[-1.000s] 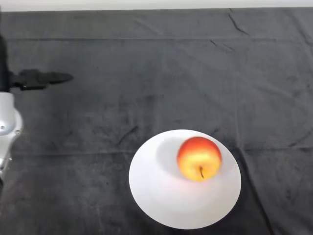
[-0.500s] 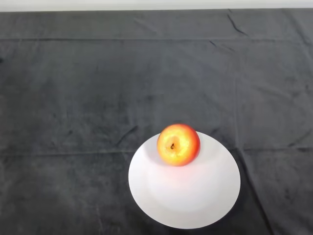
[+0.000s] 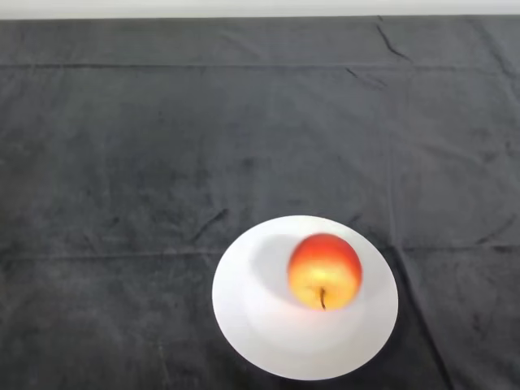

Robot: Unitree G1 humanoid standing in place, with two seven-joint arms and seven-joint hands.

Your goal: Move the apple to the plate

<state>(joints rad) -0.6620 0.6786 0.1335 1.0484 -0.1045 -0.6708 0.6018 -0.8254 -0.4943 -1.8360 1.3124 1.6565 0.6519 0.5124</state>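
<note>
Apple (image 3: 324,271) rolled from plate's far rim toward centre of plate (image 3: 244,313), stem now facing camera.

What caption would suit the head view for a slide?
A red-yellow apple rests on a white plate on a dark cloth.

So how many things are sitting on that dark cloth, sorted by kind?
Apple: 1
Plate: 1
Total: 2, with the apple resting on the white plate.
</note>
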